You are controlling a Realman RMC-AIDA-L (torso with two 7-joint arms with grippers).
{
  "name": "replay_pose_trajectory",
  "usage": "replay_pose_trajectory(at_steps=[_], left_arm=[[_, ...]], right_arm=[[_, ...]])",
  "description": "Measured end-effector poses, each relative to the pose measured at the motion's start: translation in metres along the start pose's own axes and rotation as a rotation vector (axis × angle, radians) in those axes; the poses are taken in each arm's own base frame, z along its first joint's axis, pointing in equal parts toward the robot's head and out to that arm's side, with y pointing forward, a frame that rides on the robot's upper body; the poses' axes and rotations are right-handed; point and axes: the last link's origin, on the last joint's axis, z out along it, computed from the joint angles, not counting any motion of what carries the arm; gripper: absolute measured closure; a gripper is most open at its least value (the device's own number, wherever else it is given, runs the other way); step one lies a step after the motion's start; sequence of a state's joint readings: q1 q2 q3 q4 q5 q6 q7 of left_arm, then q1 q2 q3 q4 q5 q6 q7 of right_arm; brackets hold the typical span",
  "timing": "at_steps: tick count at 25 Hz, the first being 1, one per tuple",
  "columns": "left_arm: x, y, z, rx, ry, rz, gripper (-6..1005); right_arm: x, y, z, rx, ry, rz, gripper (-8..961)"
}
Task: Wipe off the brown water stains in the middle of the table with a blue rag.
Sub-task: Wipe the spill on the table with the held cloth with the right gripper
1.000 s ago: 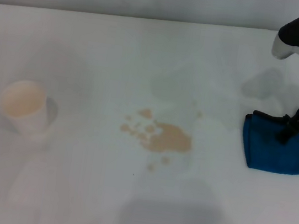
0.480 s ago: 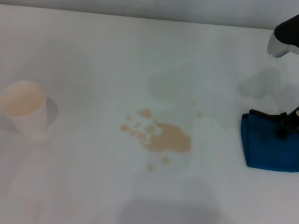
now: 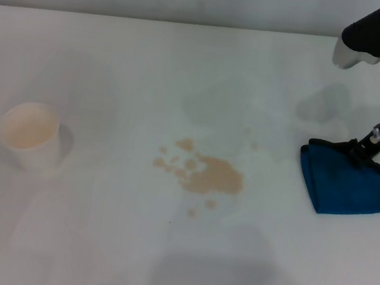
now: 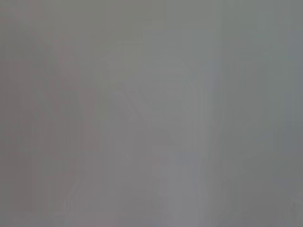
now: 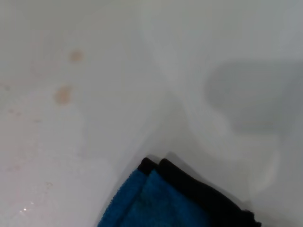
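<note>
The brown water stains lie in the middle of the white table, a tan blotch with small droplets around it. The blue rag, folded and black-edged, lies at the right. My right gripper is down at the rag's far edge, shut on it, and that edge is bunched up. In the right wrist view a corner of the rag shows, with two droplets farther off. The left gripper is out of view; the left wrist view shows only flat grey.
A cream paper cup with pale liquid stands at the left of the table. The table's far edge runs along the top of the head view.
My right gripper has moved left and away from me, and the blue rag has slid a little left with it, toward the stains. The stains and cup have not moved.
</note>
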State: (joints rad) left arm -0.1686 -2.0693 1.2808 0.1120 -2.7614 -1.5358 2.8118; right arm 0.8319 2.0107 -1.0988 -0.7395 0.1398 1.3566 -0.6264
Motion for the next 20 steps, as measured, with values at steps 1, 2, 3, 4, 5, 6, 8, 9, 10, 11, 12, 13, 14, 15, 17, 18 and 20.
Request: replay_pose_trajectory(at_steps=[1,2,3,4,5,6,8,9,10,11,12,13,14,15,17,18,20], left_arm=[[0.000,0.000,0.000,0.001,0.000,0.000,114],[0.000,0.000,0.000,0.002,0.000,0.000,114],[0.000,0.000,0.000,0.002,0.000,0.000,114],[0.000,0.000,0.000,0.002,0.000,0.000,114],[0.000,0.000,0.000,0.003,0.000,0.000,113],[0.000,0.000,0.000,0.003,0.000,0.000,113],[0.000,0.000,0.000,0.003,0.000,0.000,113],[0.000,0.000,0.000,0.003,0.001,0.000,113],[0.000,0.000,0.001,0.002,0.001,0.000,113],[0.000,0.000,0.002,0.000,0.003,0.000,113],[0.001,0.000,0.002,-0.003,0.004,0.000,113],[0.001,0.001,0.003,-0.005,0.004,0.000,114],[0.001,0.001,0.003,-0.006,0.005,0.001,114],[0.001,0.001,0.004,-0.008,0.005,0.001,114],[0.001,0.001,0.004,-0.009,0.005,0.001,114],[0.001,0.001,0.004,-0.010,0.005,0.001,114],[0.001,0.002,0.004,-0.012,0.004,0.001,114]], right_arm=[[-0.001,0.001,0.000,-0.002,-0.001,-0.006,792],[-0.001,0.002,0.000,-0.008,-0.003,-0.011,809],[-0.003,0.004,0.000,-0.018,-0.007,-0.017,825],[-0.004,0.006,-0.001,-0.028,-0.013,-0.022,834],[-0.007,0.009,-0.001,-0.037,-0.020,-0.031,843],[-0.009,0.012,-0.001,-0.046,-0.026,-0.041,852],[-0.015,0.018,-0.002,-0.055,-0.036,-0.064,870],[-0.018,0.022,-0.002,-0.059,-0.043,-0.077,870],[-0.021,0.026,-0.002,-0.066,-0.051,-0.089,870],[-0.025,0.030,-0.003,-0.072,-0.060,-0.102,869],[-0.029,0.034,-0.003,-0.078,-0.068,-0.117,869],[-0.032,0.038,-0.003,-0.081,-0.075,-0.132,869],[-0.036,0.043,-0.003,-0.086,-0.083,-0.148,869],[-0.040,0.048,-0.004,-0.091,-0.091,-0.164,869],[-0.046,0.059,-0.003,-0.111,-0.102,-0.195,870],[-0.049,0.064,-0.002,-0.120,-0.103,-0.211,871],[-0.053,0.076,0.001,-0.136,-0.103,-0.247,872]])
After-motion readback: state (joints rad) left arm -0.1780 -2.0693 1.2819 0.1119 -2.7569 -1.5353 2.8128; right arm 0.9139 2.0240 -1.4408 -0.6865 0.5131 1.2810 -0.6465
